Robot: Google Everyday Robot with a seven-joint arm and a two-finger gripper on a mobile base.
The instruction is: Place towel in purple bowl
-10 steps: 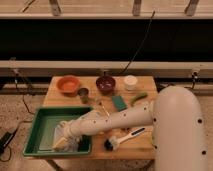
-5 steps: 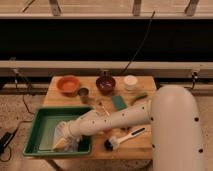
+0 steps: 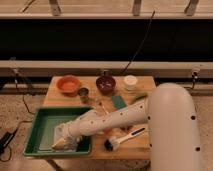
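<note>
The purple bowl [image 3: 105, 84] stands at the back middle of the wooden table [image 3: 145, 147], with something small and pale inside it. My arm reaches left from the white robot body into the green tray [image 3: 42, 125] at the table's front left. The gripper [image 3: 63, 140] is low in the tray, near its front edge. A pale patch that may be the towel [image 3: 59, 133] lies right at the gripper; I cannot tell whether it is held.
An orange bowl [image 3: 68, 84] sits at the back left and a white cup [image 3: 130, 81] at the back right. A small metal cup [image 3: 83, 93] and a teal sponge [image 3: 118, 102] lie mid-table. A brush [image 3: 121, 139] rests by the front edge.
</note>
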